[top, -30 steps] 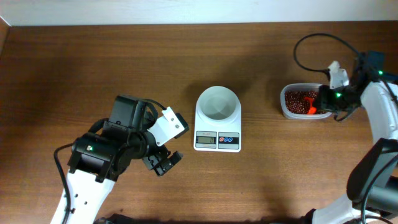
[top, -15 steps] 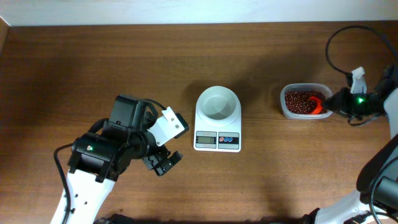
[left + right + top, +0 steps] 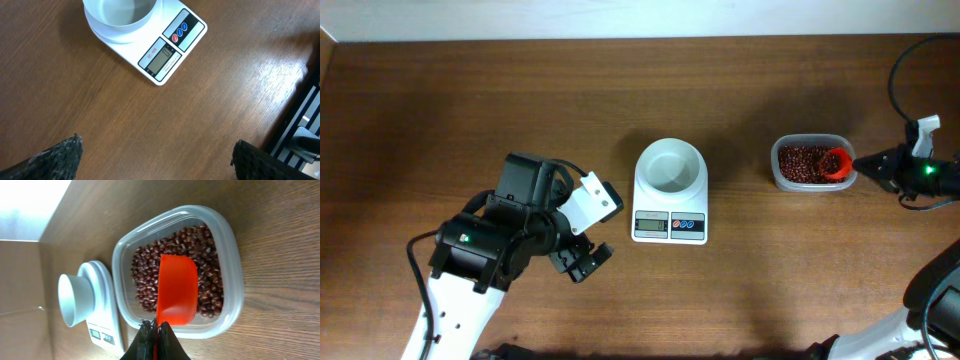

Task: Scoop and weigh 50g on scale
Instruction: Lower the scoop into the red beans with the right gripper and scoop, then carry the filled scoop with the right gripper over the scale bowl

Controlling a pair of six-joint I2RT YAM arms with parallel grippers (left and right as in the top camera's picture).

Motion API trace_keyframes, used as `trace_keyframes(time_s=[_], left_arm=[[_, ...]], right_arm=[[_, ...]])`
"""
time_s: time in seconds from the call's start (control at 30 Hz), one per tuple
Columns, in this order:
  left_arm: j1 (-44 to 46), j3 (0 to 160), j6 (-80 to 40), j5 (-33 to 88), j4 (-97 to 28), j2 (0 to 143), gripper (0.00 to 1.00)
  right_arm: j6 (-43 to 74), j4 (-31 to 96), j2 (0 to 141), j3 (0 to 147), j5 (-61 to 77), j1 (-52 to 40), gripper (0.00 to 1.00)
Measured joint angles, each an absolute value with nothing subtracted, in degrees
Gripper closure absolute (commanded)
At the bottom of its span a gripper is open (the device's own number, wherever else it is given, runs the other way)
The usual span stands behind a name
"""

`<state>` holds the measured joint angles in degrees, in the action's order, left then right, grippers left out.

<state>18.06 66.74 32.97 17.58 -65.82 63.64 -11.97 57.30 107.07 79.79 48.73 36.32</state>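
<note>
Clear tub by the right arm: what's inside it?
Red-brown beans lie in the tub, and the orange scoop, held by the right gripper, sits over them. Beans beneath the scoop are covered; the tub floor is hidden.

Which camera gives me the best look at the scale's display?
Left wrist: the display on the scale is large and clear, and a 0 is readable. Overhead shows it tiny; right wrist catches it small, sideways, at the frame's bottom edge.
</note>
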Motion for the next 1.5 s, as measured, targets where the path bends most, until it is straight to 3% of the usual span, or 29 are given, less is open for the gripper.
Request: trace_keyframes(time_s=[1.17, 1.5], left_arm=[[18.1, 66.7, 33.0, 17.6, -65.8, 63.6, 0.01], [18.1, 66.7, 32.9, 17.6, -65.8, 63.6, 0.01]], right_arm=[[-13.7, 65.6, 107.1, 79.6, 66.4, 35.7, 0.96], [-13.7, 65.3, 107.1, 79.6, 70.4, 21.9, 0.96]])
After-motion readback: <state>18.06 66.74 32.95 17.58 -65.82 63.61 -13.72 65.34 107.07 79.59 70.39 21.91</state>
